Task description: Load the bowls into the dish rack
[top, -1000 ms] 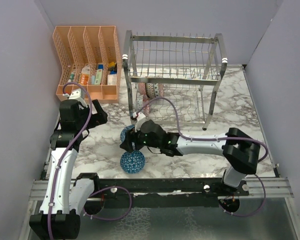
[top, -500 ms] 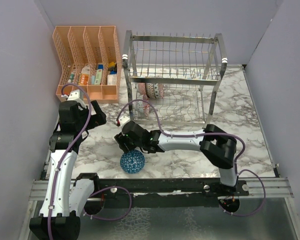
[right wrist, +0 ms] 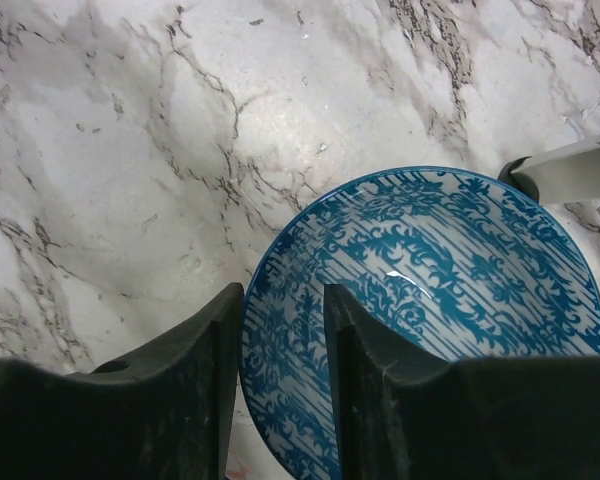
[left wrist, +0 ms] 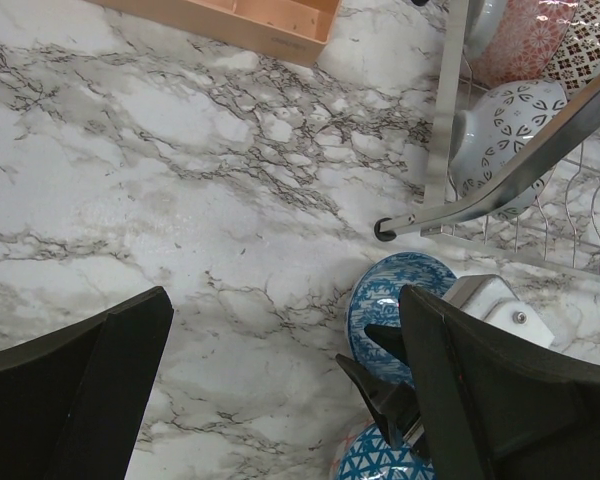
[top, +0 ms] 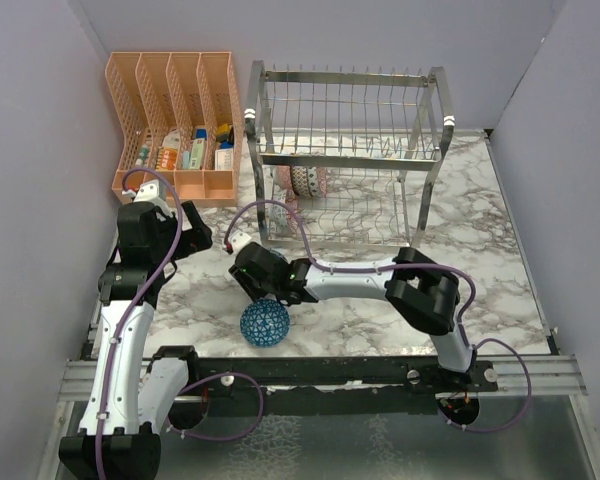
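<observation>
The right tool (right wrist: pixel 283 295), seen from its own wrist, stands astride the rim of a striped blue bowl (right wrist: pixel 430 280). One finger is outside the wall and the other inside, with a narrow gap between them. Whether they press the rim cannot be told. The bowl sits upright on the marble surface (right wrist: pixel 100 150), and a foot of the dish rack (right wrist: pixel 565 172) lies just beside the opposite rim.

The top view shows none of this, because the wrist covers that bowl. It does show a second blue bowl (top: pixel 265 322) on the surface, just on the near side of the right tool. It also shows the rack at the back with an orange mesh organizer (top: pixel 175 115) to its left.

The left tool (left wrist: pixel 285 300) hangs spread wide over bare marble, holding nothing. In its wrist view the striped bowl shows low and to the right, apart from it, with the right tool's dark finger over it. Only this view shows the rack's lower tier closely: a pink-red bowl (left wrist: pixel 525 40) and a dark-and-white bowl (left wrist: pixel 510 120) lean there, one just beside the other.
</observation>
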`<act>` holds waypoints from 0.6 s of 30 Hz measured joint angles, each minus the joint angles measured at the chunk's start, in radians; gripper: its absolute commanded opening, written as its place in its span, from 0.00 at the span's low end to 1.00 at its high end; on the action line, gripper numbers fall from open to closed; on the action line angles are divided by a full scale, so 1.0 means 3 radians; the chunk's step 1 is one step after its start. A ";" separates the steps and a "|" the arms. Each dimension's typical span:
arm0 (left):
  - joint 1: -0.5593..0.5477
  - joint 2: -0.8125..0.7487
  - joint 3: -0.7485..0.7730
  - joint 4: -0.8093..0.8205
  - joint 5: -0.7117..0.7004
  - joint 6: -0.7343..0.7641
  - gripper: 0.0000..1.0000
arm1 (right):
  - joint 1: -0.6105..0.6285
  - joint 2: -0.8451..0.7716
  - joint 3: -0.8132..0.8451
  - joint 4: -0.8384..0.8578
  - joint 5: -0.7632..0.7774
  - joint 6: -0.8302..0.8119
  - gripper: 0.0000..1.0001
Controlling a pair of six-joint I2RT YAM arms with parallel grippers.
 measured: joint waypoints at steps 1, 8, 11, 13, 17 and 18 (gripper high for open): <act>0.0000 0.0000 -0.0003 0.0000 -0.0001 0.0000 0.99 | 0.0000 0.0010 0.0005 -0.0009 0.0011 0.0001 0.36; 0.0000 -0.0010 -0.0019 0.0022 0.0000 0.0000 0.99 | 0.0000 0.0076 0.0041 -0.0108 0.0092 -0.0013 0.08; 0.0000 -0.0013 -0.0022 0.0023 0.0000 0.0000 0.99 | 0.0014 0.0061 0.0058 -0.0104 0.0225 -0.0066 0.01; 0.0000 -0.0013 -0.0023 0.0023 -0.0001 0.0000 0.99 | 0.0038 -0.0004 0.0081 -0.0100 0.0295 -0.0070 0.01; 0.0000 -0.0018 -0.0023 0.0023 -0.0001 0.0000 0.99 | 0.0060 -0.0080 0.0013 -0.0118 0.0289 -0.0037 0.01; 0.0000 -0.0019 -0.0023 0.0023 -0.0001 0.0000 0.99 | 0.0069 -0.0136 -0.0045 -0.0131 0.0262 -0.0037 0.01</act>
